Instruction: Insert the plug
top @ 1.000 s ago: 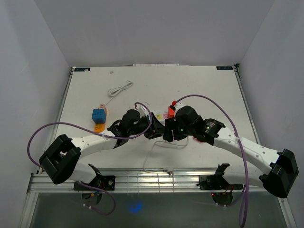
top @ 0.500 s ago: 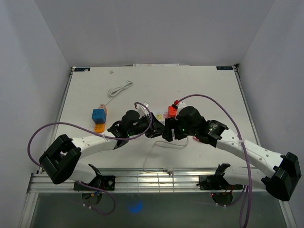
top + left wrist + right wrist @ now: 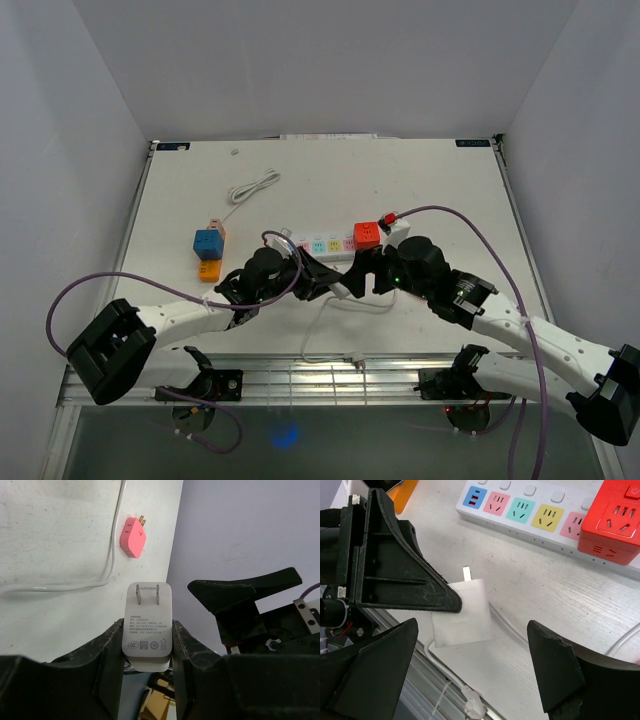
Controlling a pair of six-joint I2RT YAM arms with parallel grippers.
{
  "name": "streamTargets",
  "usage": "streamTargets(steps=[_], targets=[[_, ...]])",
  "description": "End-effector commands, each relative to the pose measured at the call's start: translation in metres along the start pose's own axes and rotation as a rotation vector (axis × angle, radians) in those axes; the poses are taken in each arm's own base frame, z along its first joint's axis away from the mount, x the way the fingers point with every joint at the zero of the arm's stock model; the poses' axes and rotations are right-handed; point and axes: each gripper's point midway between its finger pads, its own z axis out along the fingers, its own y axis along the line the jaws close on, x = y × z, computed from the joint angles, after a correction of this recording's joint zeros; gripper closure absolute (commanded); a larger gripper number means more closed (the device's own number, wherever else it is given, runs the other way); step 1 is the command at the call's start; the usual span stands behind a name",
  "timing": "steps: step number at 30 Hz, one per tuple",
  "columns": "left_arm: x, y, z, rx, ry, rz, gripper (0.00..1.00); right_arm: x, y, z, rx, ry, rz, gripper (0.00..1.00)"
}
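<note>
Holding the charger plug [image 3: 148,630] ready for handing over

The left claw [image 3: 147,636] is clamped on its white body, prongs pointing outward so they can later enter the power strip [image 3: 520,505] on the bench [image 3: 560,595]. The right claw [image 3: 470,645], spread apart, waits beside.

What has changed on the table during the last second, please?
Both arms moved slightly apart, uncovering the power strip. The left gripper holds the white plug; the right gripper has its jaws open. The blue cube and coiled cable stayed put.
</note>
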Motion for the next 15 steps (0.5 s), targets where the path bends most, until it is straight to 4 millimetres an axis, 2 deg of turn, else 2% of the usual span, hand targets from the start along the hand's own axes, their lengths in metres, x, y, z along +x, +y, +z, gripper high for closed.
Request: streamTargets(steps=[1, 7, 12, 15], targets=[[-0.012, -0.026, -0.008, 0.072, -0.075, -0.101, 1.00, -0.029, 0.004, -0.004, -0.028, -0.157, -0.043, 0.05], [-0.018, -0.034, -0.007, 0.070, -0.090, -0.279, 1.00, -0.037, 0.009, -0.004, -0.071, -0.236, -0.061, 0.05], [-0.020, -0.044, -0.005, 0.106, -0.084, -0.308, 1.00, -0.037, 0.012, -0.002, -0.092, -0.249, -0.052, 0.06], [-0.017, -0.049, -0.003, 0.120, -0.063, -0.321, 1.00, -0.031, 0.018, 0.001, -0.126, -0.236, -0.070, 0.08]])
